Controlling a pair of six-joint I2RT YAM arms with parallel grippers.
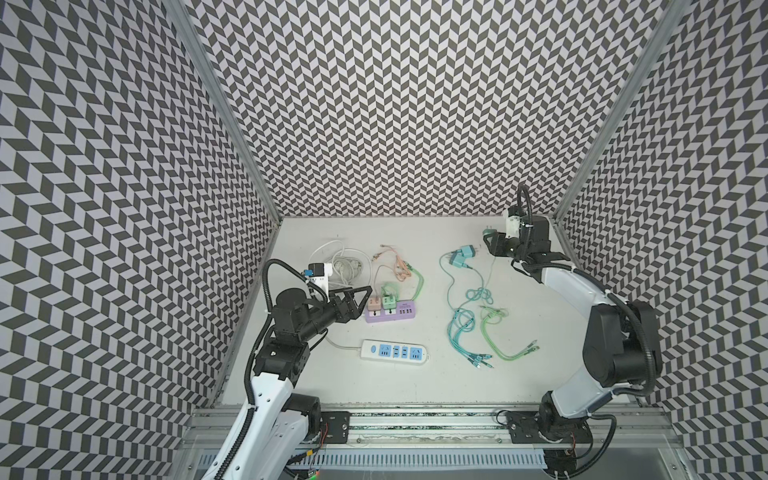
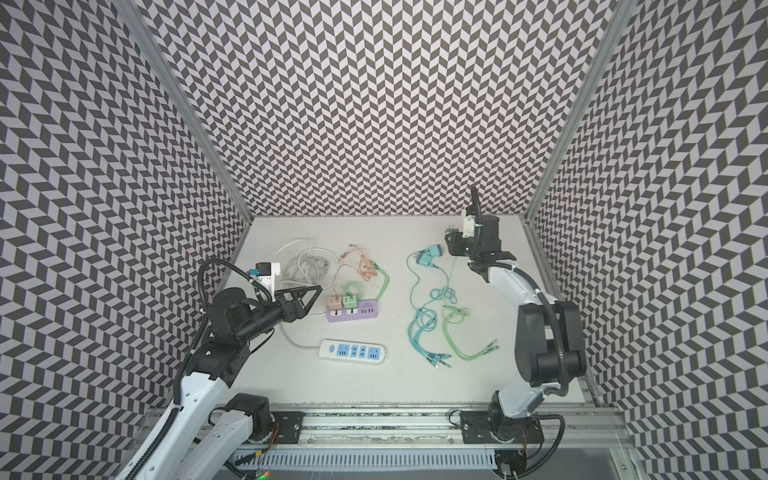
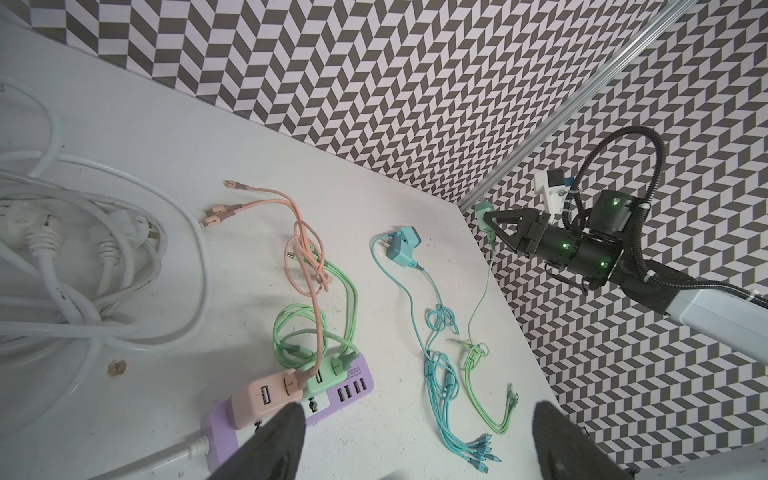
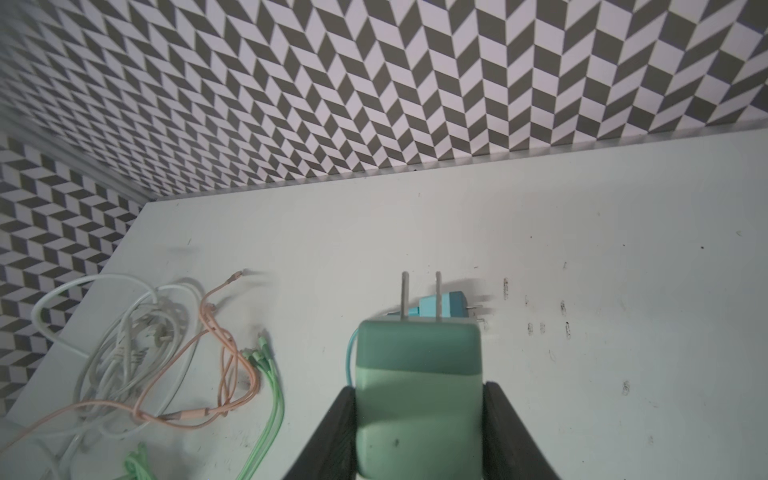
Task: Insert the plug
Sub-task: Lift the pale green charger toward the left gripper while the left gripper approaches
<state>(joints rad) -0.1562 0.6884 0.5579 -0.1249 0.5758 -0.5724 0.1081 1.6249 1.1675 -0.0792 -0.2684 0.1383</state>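
Observation:
My right gripper [image 1: 488,240] [image 4: 419,392] is shut on a green plug [image 4: 417,357] [image 3: 482,208], held above the table's back right with its two metal prongs pointing away from the wrist. The plug's thin green cable [image 3: 484,286] hangs down to the table. A purple power strip [image 1: 390,313] [image 2: 352,312] [image 3: 353,384] lies left of centre with a pink plug [image 1: 374,304] and a green plug [image 1: 389,301] seated in it. My left gripper [image 1: 368,291] [image 3: 415,415] stands open just left of and above that strip, holding nothing.
A white power strip [image 1: 394,352] with blue sockets lies nearer the front. A blue plug [image 1: 461,254] [image 4: 440,305] rests below the held plug. Teal and green cable bundles [image 1: 469,332] spread at right of centre. A white cable coil [image 1: 340,262] and pink cables [image 1: 395,266] lie at back left.

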